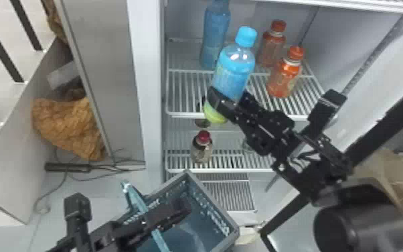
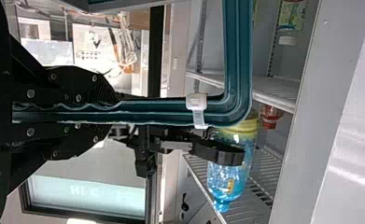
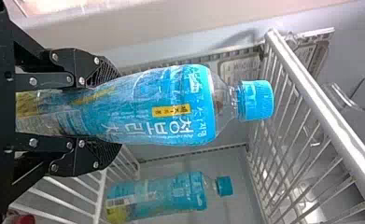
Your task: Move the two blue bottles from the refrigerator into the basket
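— And there it was: the right gripper [image 1: 230,100] had its two flat black fingers clamped around the lower part of a blue plastic bottle with a bright blue cap [image 1: 234,68]!

— Upright or leaning?

— Cap up, with a lean, and in the head view its base overlapped the front edge of a white wire shelf [image 1: 194,115]. Whether the two touched, I couldn't tell.

— And the second one?

— The other blue plastic bottle, with a darker look [image 1: 215,37], stood on that shelf inside the refrigerator [image 1: 147,83], farther back and left of the held one in the head view!

— What about the left side?

— The left gripper [image 1: 177,208] was closed on the long teal plastic handle [image 2: 147,112] of the dark teal basket with a grey rim [image 1: 211,202], down in front of the refrigerator. A white plastic tie [image 2: 197,108] wrapped that handle.

— Neighbours on the shelf?

— Two orange bottles with orange caps [image 1: 284,75], to the right! And one shelf lower, a dark bottle with a red cap [image 1: 201,149].
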